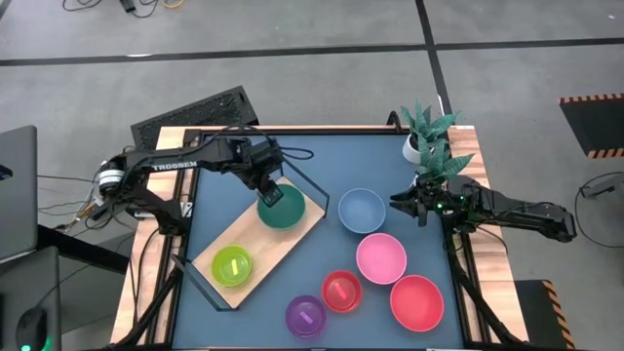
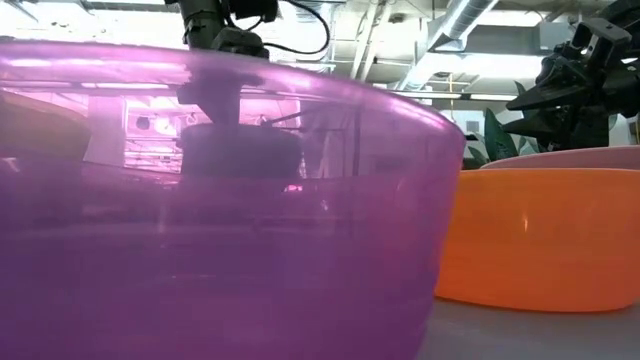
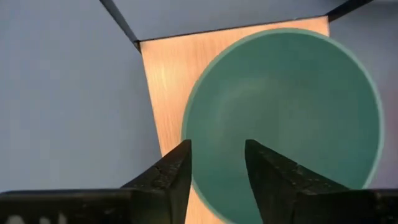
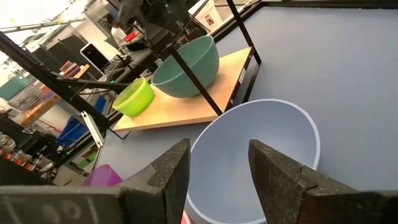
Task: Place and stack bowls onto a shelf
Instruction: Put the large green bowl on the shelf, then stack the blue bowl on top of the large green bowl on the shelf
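The left tool [image 1: 265,187] is hanging over the far end of the shelf [image 1: 292,241], its two fingers [image 3: 171,180] hovering above the dark green bowl [image 1: 282,208]. Both fingers are clear of the bowl, with a gap between them; they are not pinching the rim. The bowl is resting on the wooden board, right under this tool. The thin black wire frame [image 1: 317,183] is running close around the tool, its corner just beside the bowl. Farther along the board from the tool, the lime green bowl [image 1: 232,265] is sitting at the other end.

The right tool [image 1: 408,204] is waiting released at the right side of the surface [image 1: 331,156], fingers spread, just beside the blue bowl [image 1: 361,210]. In its wrist view the blue bowl [image 4: 261,155] is lying directly ahead of the fingers, with the shelf post [image 4: 193,78] and the green bowl [image 4: 186,65] beyond. Near this tool, the pink bowl [image 1: 380,257] is standing beside the blue one. The big red bowl [image 1: 416,302], small red bowl [image 1: 341,291] and purple bowl [image 1: 305,316] are lying farther off. A potted plant [image 1: 427,136] is standing just behind the right tool.
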Controlling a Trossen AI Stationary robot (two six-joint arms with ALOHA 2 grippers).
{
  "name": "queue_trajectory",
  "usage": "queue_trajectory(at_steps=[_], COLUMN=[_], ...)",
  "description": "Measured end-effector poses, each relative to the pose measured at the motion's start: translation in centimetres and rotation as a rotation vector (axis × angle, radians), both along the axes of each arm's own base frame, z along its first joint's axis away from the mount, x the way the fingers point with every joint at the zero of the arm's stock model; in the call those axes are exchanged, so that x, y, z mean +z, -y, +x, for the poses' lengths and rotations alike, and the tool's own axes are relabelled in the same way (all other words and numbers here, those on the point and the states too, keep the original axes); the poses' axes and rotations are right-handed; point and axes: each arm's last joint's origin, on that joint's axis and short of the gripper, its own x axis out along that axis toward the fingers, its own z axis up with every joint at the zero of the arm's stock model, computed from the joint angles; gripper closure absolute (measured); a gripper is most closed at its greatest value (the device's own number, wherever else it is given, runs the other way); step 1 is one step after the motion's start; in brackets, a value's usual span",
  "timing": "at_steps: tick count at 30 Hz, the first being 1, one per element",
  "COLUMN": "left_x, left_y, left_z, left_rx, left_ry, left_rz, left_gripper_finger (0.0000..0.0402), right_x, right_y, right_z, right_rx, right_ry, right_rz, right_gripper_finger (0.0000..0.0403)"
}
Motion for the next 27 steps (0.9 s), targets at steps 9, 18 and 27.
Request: queue_trajectory(at_steps=[9, 18, 27], left_x=[4.9, 10.6, 9.4], left_y=[1.4, 5.9, 10.5], left_z=[-1.0, 1.8, 6.6], left_rx=[0.007, -0.121, -0.261], left_ry=[0.105, 0.472, 0.570], left_rz=[-0.003, 0.160, 0.478], left_gripper_finger=[0.0256, 0.0260, 0.0260], right_x=[0.0, 0.0, -0.5], right_y=[0.0, 0.0, -0.1], right_z=[0.0, 0.0, -0.1], right_rx=[0.000, 0.000, 0.004], right_ry=[0.000, -0.001, -0.049], right_rz=[0.000, 0.001, 0.011], right_gripper_finger=[0.0214, 0.0214, 0.0214])
